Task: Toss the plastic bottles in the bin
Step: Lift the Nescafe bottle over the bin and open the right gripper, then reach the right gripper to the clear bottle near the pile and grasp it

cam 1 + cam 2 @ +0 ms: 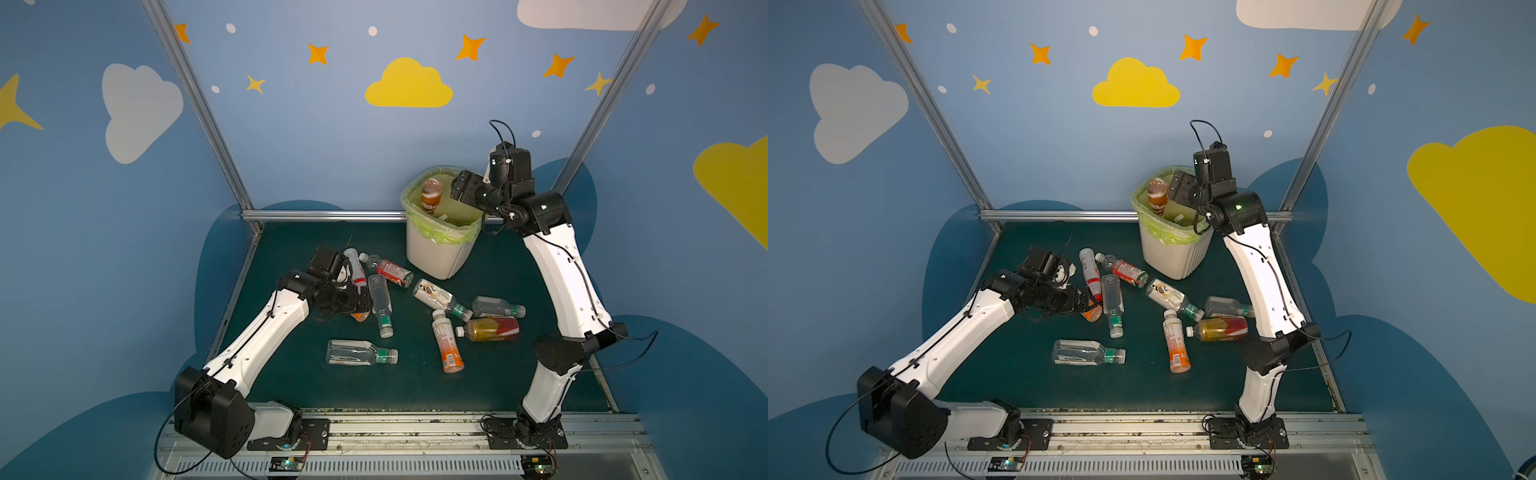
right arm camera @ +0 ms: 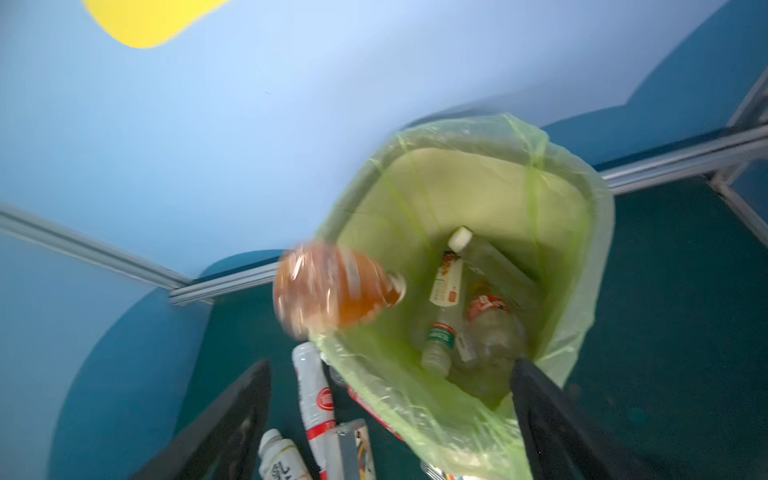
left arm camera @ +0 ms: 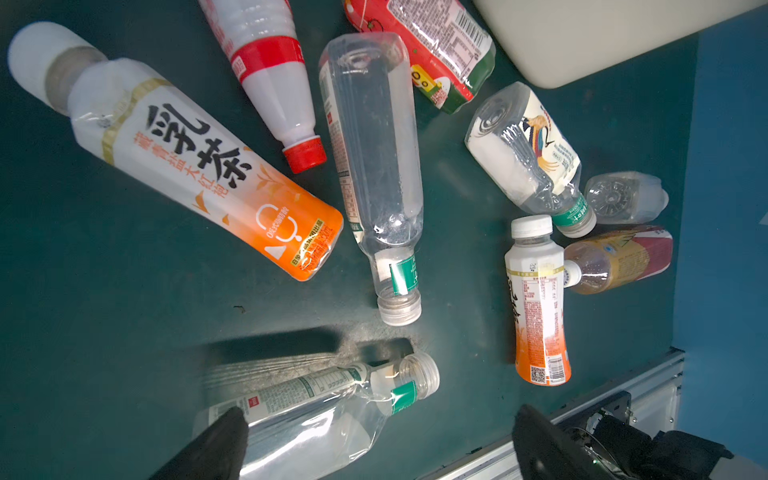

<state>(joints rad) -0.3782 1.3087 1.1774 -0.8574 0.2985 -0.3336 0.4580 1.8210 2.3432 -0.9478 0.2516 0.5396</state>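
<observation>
Links (image 1: 266,332) I drive: white shells, small screw holes.
Joints (image 1: 548,210): black housings, green lights lit.
Cable (image 1: 588,289): thin black, clipped along links.
Fingers (image 3: 216,444): matte black.

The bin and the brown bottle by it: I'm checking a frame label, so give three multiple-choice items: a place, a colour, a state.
1. Where is the brown bottle? A behind the bin B at its mouth, held by nothing C beneath it
2. The bag lining the bin is: A yellow-green B black C red
3. The right gripper is: A shut on a bottle B shut, empty C open, empty
1 B: blurred over the rim, touching no gripper. 2 A: its fold over the rim shows it. 3 C: its fingers stand wide apart, nothing between.
</observation>
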